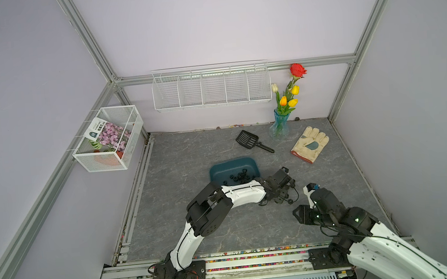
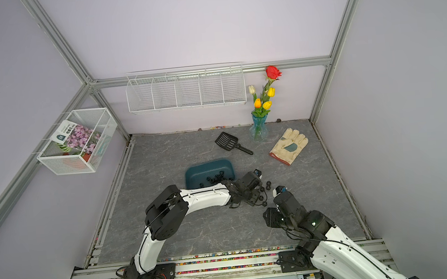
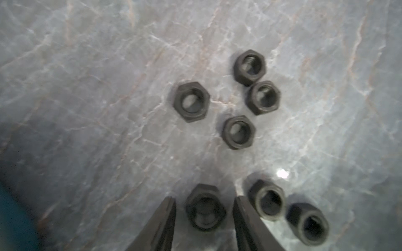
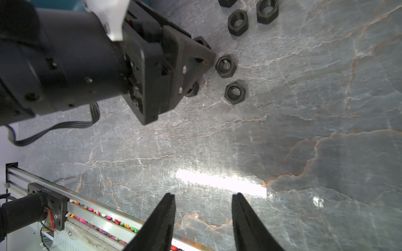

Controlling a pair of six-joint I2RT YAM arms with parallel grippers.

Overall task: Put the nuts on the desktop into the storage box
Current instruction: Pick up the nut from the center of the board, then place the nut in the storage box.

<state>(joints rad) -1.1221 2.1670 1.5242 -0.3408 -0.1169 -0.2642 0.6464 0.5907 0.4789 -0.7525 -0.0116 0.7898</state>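
Note:
Several black nuts (image 3: 239,132) lie loose on the dark grey veined desktop (image 1: 197,230), to the right of the teal storage box (image 1: 233,167). More nuts (image 1: 238,177) lie inside the box. My left gripper (image 3: 204,198) is low over the desktop and open. Its fingers stand on either side of one nut (image 3: 205,210), with a narrow gap on each side. Two more nuts (image 3: 267,202) lie just beside one finger. In a top view the left gripper (image 2: 256,195) is among the loose nuts (image 2: 267,184). My right gripper (image 4: 203,194) is open and empty over bare desktop nearer the front.
A black slotted scoop (image 1: 250,139), a blue vase of flowers (image 1: 280,125) and a pale work glove (image 1: 309,143) lie behind the box. White wire baskets (image 1: 211,87) hang on the walls. A metal rail (image 1: 254,256) runs along the front edge.

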